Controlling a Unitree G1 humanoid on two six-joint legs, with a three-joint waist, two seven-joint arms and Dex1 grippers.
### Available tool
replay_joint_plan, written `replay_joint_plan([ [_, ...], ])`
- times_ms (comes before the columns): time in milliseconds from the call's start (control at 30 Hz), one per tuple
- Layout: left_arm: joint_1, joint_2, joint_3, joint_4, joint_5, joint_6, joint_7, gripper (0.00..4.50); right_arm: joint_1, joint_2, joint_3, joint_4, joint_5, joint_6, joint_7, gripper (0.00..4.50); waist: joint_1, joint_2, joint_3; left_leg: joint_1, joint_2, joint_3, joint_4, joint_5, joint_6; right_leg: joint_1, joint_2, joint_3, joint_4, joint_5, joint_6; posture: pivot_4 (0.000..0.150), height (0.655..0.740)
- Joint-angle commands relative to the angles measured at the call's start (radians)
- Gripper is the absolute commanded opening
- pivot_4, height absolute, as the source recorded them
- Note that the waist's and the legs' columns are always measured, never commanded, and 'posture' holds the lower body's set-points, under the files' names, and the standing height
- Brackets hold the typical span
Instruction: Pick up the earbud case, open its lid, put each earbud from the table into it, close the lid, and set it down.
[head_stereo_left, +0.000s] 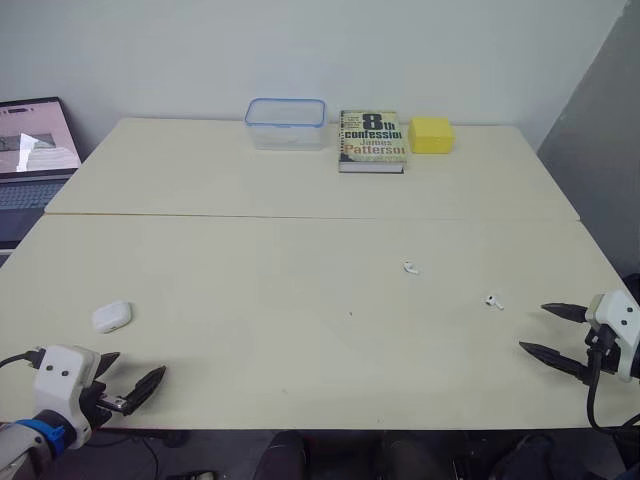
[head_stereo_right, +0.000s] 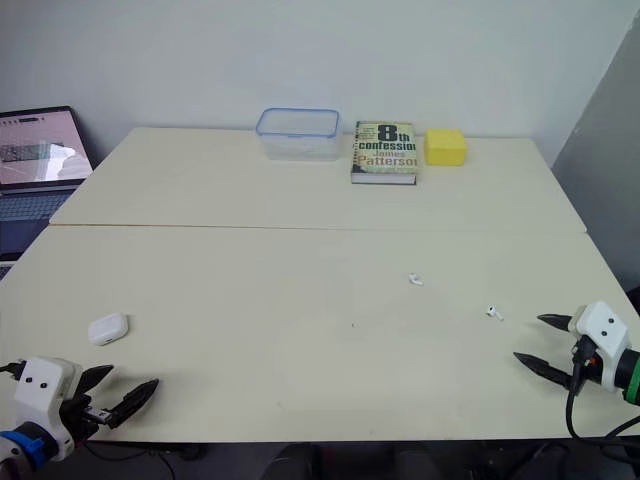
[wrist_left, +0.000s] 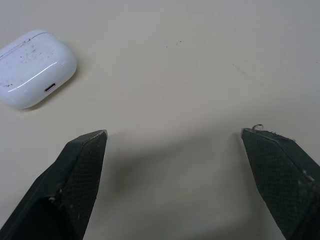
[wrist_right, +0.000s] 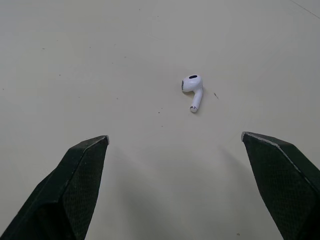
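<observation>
A white earbud case (head_stereo_left: 111, 317) lies shut on the beige table (head_stereo_left: 300, 300) near its front left; it also appears as the case (wrist_left: 35, 68) in the left wrist view. My left gripper (head_stereo_left: 138, 378) stands open just in front of it, holding nothing. One white earbud (head_stereo_left: 410, 267) lies right of the table's middle. A second earbud (head_stereo_left: 493, 301) lies further right, seen as the earbud (wrist_right: 192, 89) in the right wrist view. My right gripper (head_stereo_left: 547, 330) is open a short way to that earbud's right, empty.
Along the far edge stand a clear plastic box with a blue rim (head_stereo_left: 286, 123), a book (head_stereo_left: 372, 140) and a yellow block (head_stereo_left: 431, 134). An open laptop (head_stereo_left: 32, 160) sits off the table's left side. A seam (head_stereo_left: 300, 217) crosses the table.
</observation>
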Motion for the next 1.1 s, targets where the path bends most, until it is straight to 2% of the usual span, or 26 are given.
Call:
replay_joint_plan([
  [33, -0.011, 0.015, 0.03, 0.0, -0.017, -0.028, -0.023, 4.5, 0.0, -0.003, -0.019, -0.004, 0.012, -0.007, -0.004, 4.46, 0.0, 0.0, 0.0, 0.0, 0.0, 0.0, 0.0, 0.0, 0.0, 0.0, 0.0, 0.0, 0.0, 0.0, 0.0, 0.15, 0.7278],
  [233, -0.04, 0.029, 0.049, 0.017, -0.07, -0.092, -0.128, 4.5, 0.014, 0.001, -0.034, -0.025, 0.023, 0.003, -0.007, 4.46, 0.0, 0.0, 0.0, 0.0, 0.0, 0.0, 0.0, 0.0, 0.0, 0.0, 0.0, 0.0, 0.0, 0.0, 0.0, 0.15, 0.7278],
  [400, -0.034, 0.028, 0.055, 0.03, -0.072, -0.101, -0.141, 4.5, 0.028, 0.001, -0.046, -0.038, 0.036, 0.016, -0.004, 4.46, 0.0, 0.0, 0.0, 0.0, 0.0, 0.0, 0.0, 0.0, 0.0, 0.0, 0.0, 0.0, 0.0, 0.0, 0.0, 0.15, 0.7278],
  [567, -0.026, -0.004, 0.054, 0.049, -0.046, -0.134, -0.106, 4.5, 0.038, 0.001, -0.067, -0.077, 0.059, 0.054, -0.016, 4.46, 0.0, 0.0, 0.0, 0.0, 0.0, 0.0, 0.0, 0.0, 0.0, 0.0, 0.0, 0.0, 0.0, 0.0, 0.0, 0.15, 0.7278],
  [833, -0.029, -0.064, 0.104, 0.058, -0.098, -0.132, -0.06, 4.5, 0.06, -0.013, -0.093, -0.169, 0.105, 0.148, -0.02, 4.46, 0.0, 0.0, 0.0, 0.0, 0.0, 0.0, 0.0, 0.0, 0.0, 0.0, 0.0, 0.0, 0.0, 0.0, 0.0, 0.15, 0.7278],
  [1100, -0.031, -0.11, 0.134, 0.032, -0.137, -0.097, 0.025, 4.5, 0.036, -0.016, -0.083, -0.177, 0.1, 0.161, -0.02, 4.46, 0.0, 0.0, 0.0, 0.0, 0.0, 0.0, 0.0, 0.0, 0.0, 0.0, 0.0, 0.0, 0.0, 0.0, 0.0, 0.15, 0.7278],
])
